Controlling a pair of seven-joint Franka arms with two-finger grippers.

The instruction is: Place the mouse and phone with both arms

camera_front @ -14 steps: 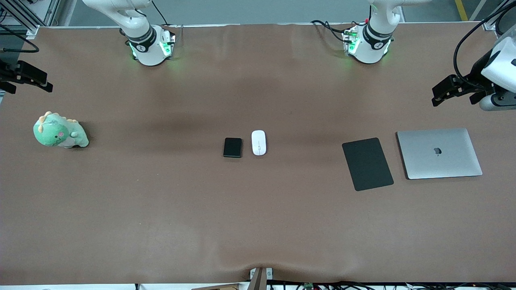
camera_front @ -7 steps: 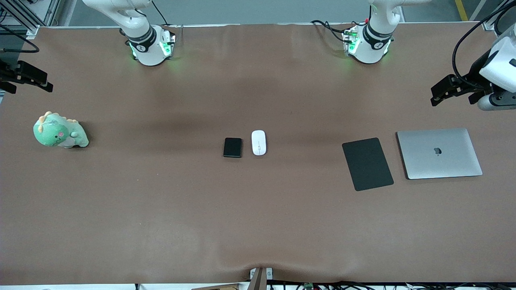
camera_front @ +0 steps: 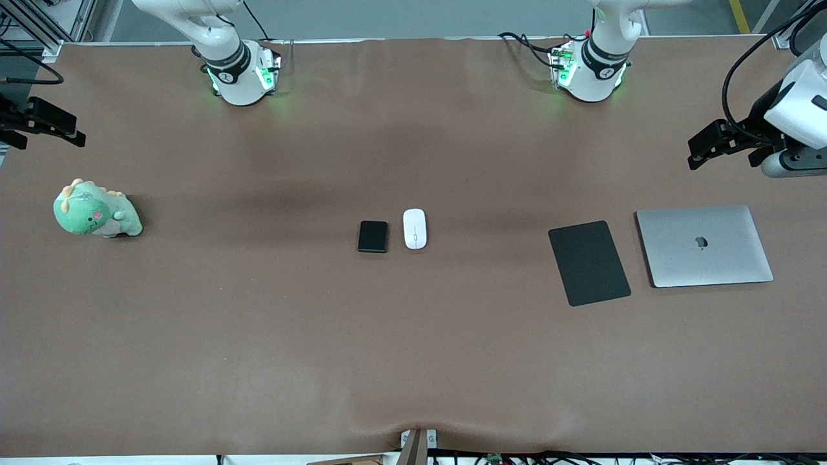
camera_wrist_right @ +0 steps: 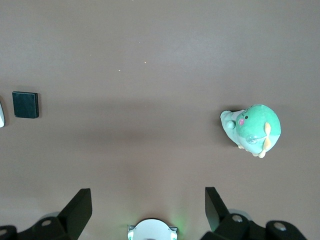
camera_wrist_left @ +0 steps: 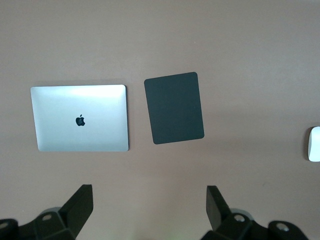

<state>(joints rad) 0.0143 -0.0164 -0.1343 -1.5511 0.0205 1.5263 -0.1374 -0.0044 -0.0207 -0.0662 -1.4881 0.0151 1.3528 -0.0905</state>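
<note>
Front view: both arms raised, jaws apart.

The mouse is cut by the left wrist view's edge; in the front view, both arms run off frame.

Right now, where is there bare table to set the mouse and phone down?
Bare stretches: between the plush dinosaur and phone, between the mouse and mouse pad, and everything nearer the front camera. Tightest: mouse pad beside laptop, phone beside mouse.
</note>
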